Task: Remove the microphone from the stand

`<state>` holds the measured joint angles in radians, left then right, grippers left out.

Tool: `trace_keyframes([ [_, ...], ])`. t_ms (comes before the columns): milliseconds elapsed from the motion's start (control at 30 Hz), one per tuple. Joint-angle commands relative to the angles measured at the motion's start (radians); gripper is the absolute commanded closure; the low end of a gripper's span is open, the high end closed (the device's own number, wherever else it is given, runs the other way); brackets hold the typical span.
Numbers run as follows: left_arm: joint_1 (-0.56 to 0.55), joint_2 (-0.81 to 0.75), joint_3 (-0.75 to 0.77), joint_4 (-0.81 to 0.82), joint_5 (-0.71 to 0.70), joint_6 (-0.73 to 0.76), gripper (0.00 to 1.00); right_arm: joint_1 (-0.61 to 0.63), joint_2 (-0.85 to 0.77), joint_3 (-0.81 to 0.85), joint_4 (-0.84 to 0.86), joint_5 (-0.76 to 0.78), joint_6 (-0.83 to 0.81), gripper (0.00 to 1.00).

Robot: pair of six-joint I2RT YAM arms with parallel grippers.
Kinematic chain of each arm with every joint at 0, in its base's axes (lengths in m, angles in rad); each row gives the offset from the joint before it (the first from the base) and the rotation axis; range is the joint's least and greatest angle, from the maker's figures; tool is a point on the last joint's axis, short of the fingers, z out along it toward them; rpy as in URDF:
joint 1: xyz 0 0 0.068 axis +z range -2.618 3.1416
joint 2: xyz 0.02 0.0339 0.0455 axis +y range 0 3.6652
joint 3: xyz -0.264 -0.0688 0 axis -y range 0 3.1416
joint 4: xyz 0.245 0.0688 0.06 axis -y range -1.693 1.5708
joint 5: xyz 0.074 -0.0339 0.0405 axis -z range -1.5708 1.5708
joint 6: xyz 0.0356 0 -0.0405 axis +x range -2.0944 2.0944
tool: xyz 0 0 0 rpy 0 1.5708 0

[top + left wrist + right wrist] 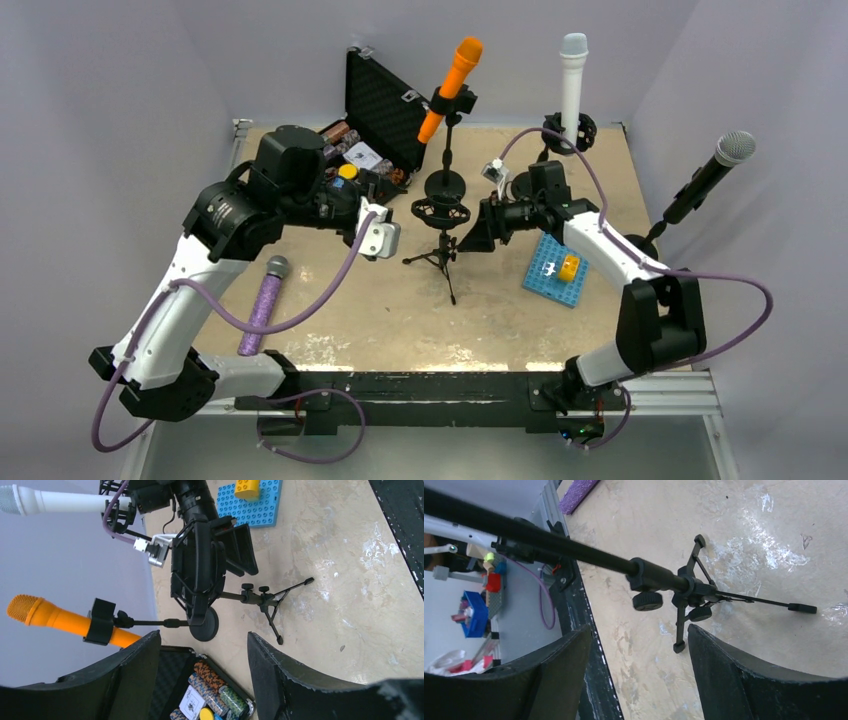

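A black tripod stand point(441, 255) with an empty shock mount point(441, 212) stands mid-table. A purple glitter microphone point(262, 303) lies flat on the table at the left, apart from both grippers. My left gripper point(352, 195) is open and empty over the open case, left of the mount. In the left wrist view point(202, 640) its fingers frame the case, with the mount point(197, 570) beyond. My right gripper point(478, 230) is open and empty just right of the mount. The right wrist view point(639, 630) shows the stand's pole point(659, 577) above its fingers.
An orange microphone point(452, 85), a white microphone point(572, 80) and a black microphone point(705, 180) sit in other stands at the back and right. An open black case point(375, 120) holds poker chips. A blue baseplate point(555, 268) carries a yellow brick.
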<state>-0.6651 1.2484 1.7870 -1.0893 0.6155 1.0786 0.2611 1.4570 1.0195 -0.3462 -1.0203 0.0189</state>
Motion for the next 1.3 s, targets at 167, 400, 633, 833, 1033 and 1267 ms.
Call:
trace_keyframes([
  [167,-0.099,-0.015,-0.068,0.114,-0.087,0.02,0.36,0.005,0.124,0.094,0.084,-0.059,0.171,0.34],
  [400,-0.113,-0.017,-0.068,0.129,-0.128,0.007,0.39,0.012,0.123,0.076,0.099,-0.074,0.129,0.35],
  [633,-0.116,-0.012,-0.056,0.112,-0.121,0.012,0.43,0.012,0.1,0.065,0.089,-0.083,0.115,0.35],
  [833,-0.117,-0.007,-0.054,0.099,-0.108,0.015,0.47,0.016,0.055,0.028,0.098,-0.063,0.088,0.36],
  [1033,-0.124,0.007,-0.039,0.085,-0.103,0.014,0.51,0.017,0.031,0.02,0.085,-0.053,0.054,0.36],
  [1267,-0.125,0.034,0.007,0.06,-0.112,0.01,0.62,0.02,-0.034,-0.017,0.076,-0.034,-0.027,0.36],
])
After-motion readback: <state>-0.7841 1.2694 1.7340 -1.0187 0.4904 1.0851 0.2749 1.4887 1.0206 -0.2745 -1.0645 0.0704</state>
